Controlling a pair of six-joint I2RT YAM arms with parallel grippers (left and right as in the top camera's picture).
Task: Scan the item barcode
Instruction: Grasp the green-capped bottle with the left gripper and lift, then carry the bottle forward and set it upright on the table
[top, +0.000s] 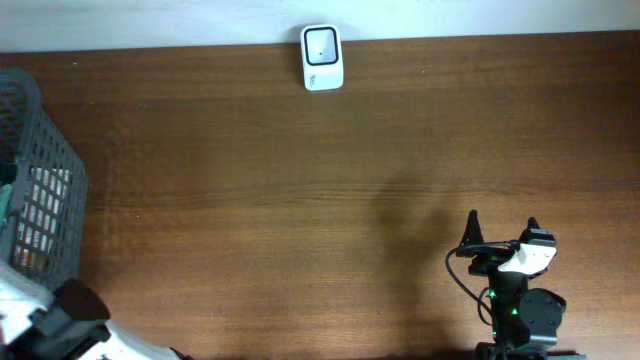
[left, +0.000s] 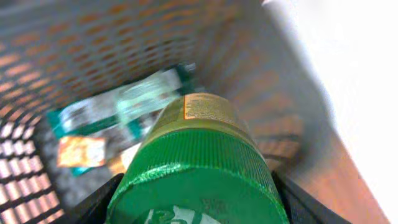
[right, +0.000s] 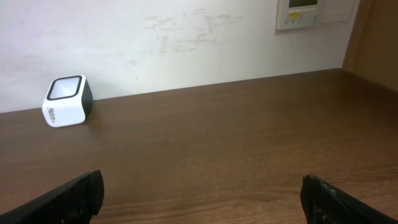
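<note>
overhead view has the white scanner (top: 322, 57) at the top centre of the brown bench (top: 300, 200), against the pale wall, with bare wood all around it. a grey mesh basket (top: 40, 190) sits at the left edge, and the left arm (top: 60, 320) reaches toward it from the lower left corner. the right arm (top: 515, 300) is at the lower right, well apart from both. the left wrist view looks down into the basket, where the left jaws grip a green-lidded jar (left: 199, 162). the jar fills the lower centre of the frame, with dark fingers (left: 90, 208) pressed to either side of its ribbed lid. the basket's perforated walls close in around the jar. below it on the basket floor lie a green and white packet (left: 118, 106) and a small orange packet (left: 81, 151), both blurred. the jar carries a yellow label (left: 208, 107) with fine print too soft to read, and the white marks on the lid are cut off by the frame's bottom edge. the right wrist view shows the right jaws spread wide and empty, one finger (right: 68, 199) in each lower corner. the scanner (right: 67, 101) is at the far left with dark lettering on its side, too small to read. a wall panel (right: 305, 12) sits at the upper right.
</note>
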